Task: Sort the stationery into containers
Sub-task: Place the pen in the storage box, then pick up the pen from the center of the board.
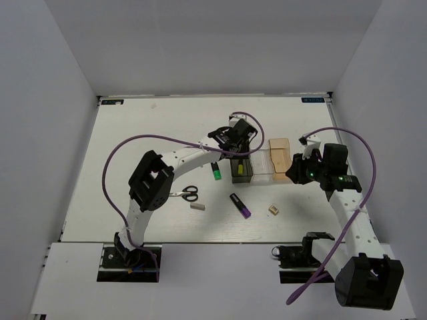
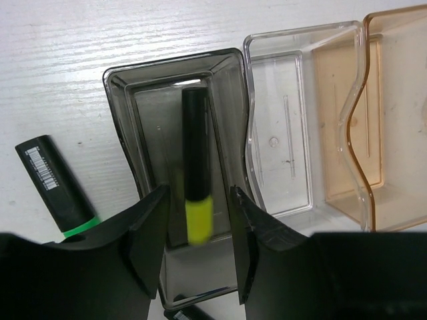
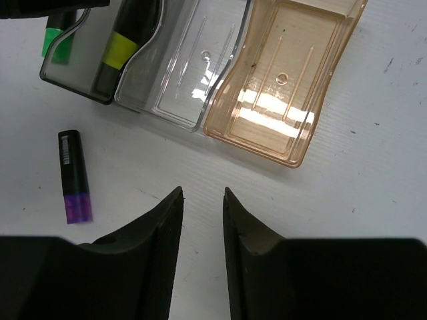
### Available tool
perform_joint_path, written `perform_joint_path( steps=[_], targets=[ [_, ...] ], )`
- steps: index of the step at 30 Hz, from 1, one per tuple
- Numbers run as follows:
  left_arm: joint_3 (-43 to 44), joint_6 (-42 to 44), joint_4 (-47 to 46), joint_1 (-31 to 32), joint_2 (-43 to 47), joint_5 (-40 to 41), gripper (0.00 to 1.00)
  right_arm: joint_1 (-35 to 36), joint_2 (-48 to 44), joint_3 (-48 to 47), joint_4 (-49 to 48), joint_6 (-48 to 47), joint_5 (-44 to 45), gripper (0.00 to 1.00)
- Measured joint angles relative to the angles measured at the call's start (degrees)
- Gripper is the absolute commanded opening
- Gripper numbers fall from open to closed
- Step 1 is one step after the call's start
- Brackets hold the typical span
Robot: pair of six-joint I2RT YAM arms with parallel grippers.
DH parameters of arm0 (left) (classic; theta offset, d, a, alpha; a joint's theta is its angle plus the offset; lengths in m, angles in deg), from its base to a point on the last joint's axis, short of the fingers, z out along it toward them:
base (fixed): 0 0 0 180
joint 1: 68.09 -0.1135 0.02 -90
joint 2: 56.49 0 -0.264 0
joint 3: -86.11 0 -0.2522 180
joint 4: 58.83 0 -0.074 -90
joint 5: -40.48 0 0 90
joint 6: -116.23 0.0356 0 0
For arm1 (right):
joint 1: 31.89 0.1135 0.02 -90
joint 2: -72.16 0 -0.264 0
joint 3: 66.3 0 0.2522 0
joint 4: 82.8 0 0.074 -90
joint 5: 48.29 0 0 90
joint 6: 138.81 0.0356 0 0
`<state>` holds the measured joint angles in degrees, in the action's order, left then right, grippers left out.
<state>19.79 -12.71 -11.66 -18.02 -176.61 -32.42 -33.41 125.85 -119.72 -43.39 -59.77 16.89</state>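
The yellow-ended highlighter [image 2: 197, 167] lies blurred inside the dark smoky box [image 2: 120, 127], free between the spread fingers of my open left gripper [image 2: 199, 193], which hovers over that box [image 1: 242, 170]. The clear box [image 2: 280, 147] and the tan-orange box [image 2: 380, 133] beside it hold nothing. The green-ended highlighter [image 2: 57, 183] lies on the table left of the dark box. The purple-ended highlighter [image 3: 73, 177], scissors [image 1: 187, 194], grey block [image 1: 197, 207] and tan cube [image 1: 273, 210] lie on the table nearer the arms. My right gripper [image 3: 202, 193] is open and empty, at the right edge of the tan-orange box [image 3: 273, 87].
The white table is walled in grey on three sides. The left arm's purple cable [image 1: 153, 139] arcs over the table's left half. The right arm's cable [image 1: 360, 143] loops at the right.
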Motion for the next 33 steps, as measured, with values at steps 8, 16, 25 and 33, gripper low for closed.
perform_joint_path(
  steps=[8,16,25,33],
  targets=[
    [-2.60,-0.02,-0.94,0.04,2.69,0.50,0.04,-0.17,0.50,0.00,0.26,-1.53,-2.47,0.50],
    [-18.29,-0.42,-0.79,-0.74,19.32,8.00,0.48,4.74,2.16,-0.46,4.09,-6.08,-11.28,0.47],
    [-21.11,-3.78,1.49,-7.15,15.37,8.70,0.55,12.55,3.34,-0.55,4.28,-6.62,-10.19,0.54],
    [-14.10,-4.72,3.37,-6.82,4.02,6.08,0.55,14.45,3.85,-0.55,4.26,-6.64,-7.63,0.54]
  ],
)
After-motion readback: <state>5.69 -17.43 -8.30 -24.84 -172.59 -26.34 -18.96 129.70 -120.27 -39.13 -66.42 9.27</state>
